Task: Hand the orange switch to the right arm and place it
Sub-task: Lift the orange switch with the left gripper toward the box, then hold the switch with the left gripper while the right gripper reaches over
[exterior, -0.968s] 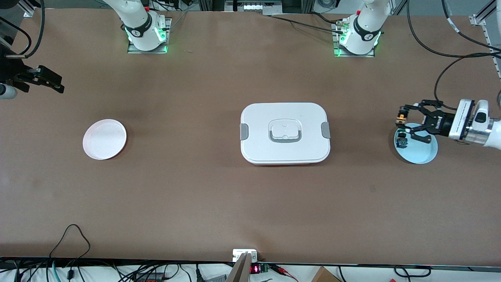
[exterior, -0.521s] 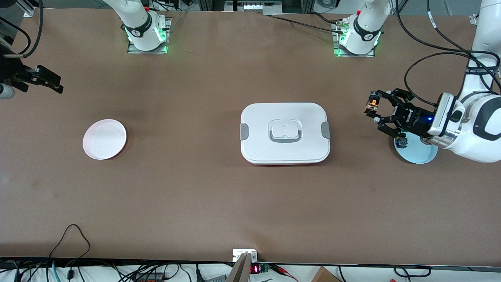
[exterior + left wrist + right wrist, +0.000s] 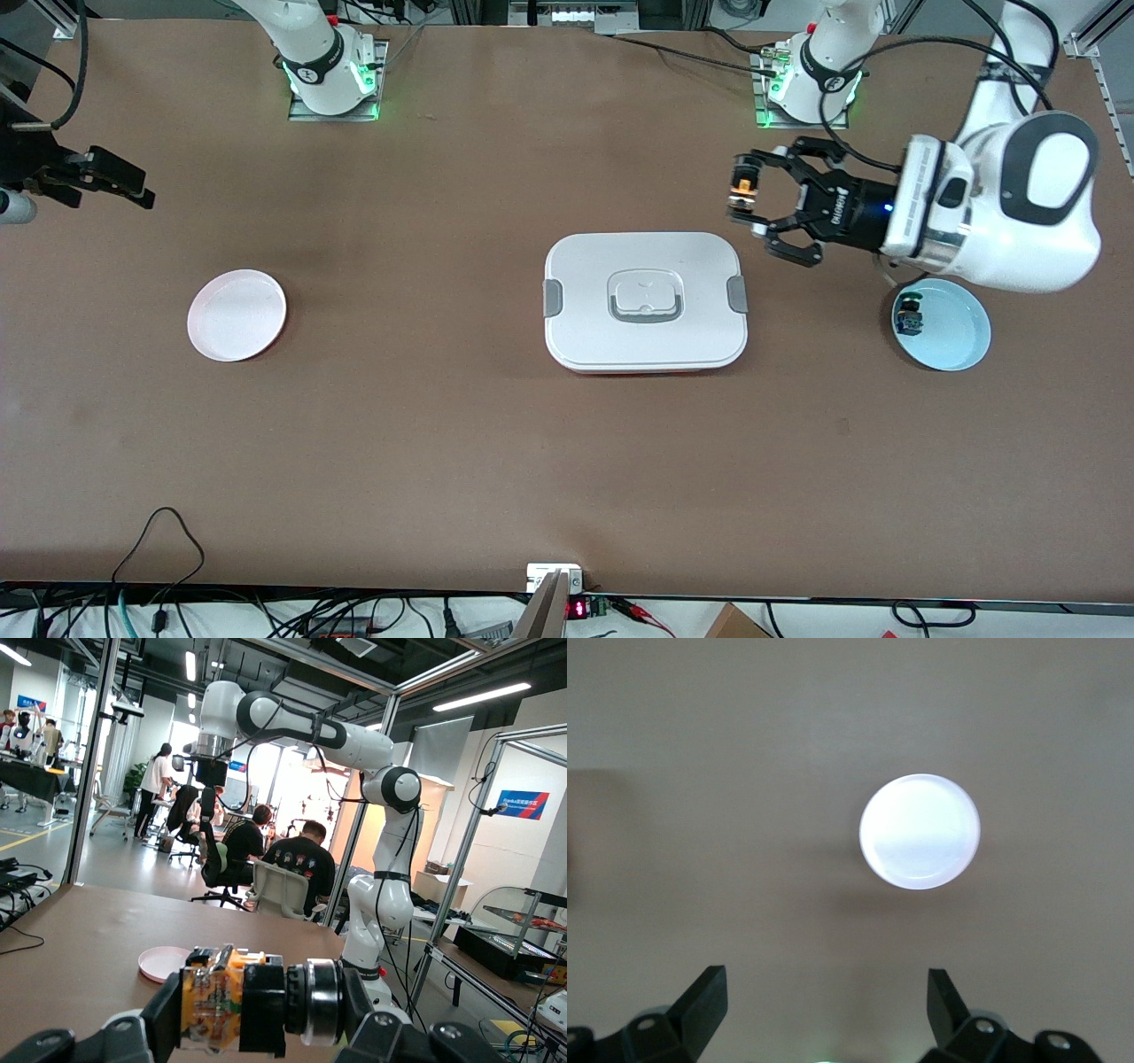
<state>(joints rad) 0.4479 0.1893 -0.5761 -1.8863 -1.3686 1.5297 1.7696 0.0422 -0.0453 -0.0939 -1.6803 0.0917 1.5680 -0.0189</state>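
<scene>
Two arms work at the brown counter (image 3: 443,425). The left hand (image 3: 749,206) is in the air, closed on the orange switch (image 3: 742,190), and it hangs over bare counter just off the corner of the white lidded box (image 3: 645,299) toward the left arm's end of the table. The hand lies nearly level, its black linked fingers (image 3: 788,251) pointing toward the right arm's end. In the left wrist view the orange switch (image 3: 217,997) sits sideways between the fingertips, with its orange part next to a black body and a silver ring.

The white lidded box rests in the middle of the counter, with a grey clip at each short side and a handle lying flat on the lid. A pale blue plate (image 3: 952,332) lies toward the left arm's end; on it, near its rim, sits a small part with blue and green (image 3: 909,317). A pale pink plate (image 3: 236,315) lies toward the right arm's end, well apart from the box.

The right hand (image 3: 106,182) waits in the air at the right arm's end of the counter. In the right wrist view its fingers (image 3: 704,1001) stand wide apart with nothing between them, and the pink plate (image 3: 920,831) shows below on the counter.
</scene>
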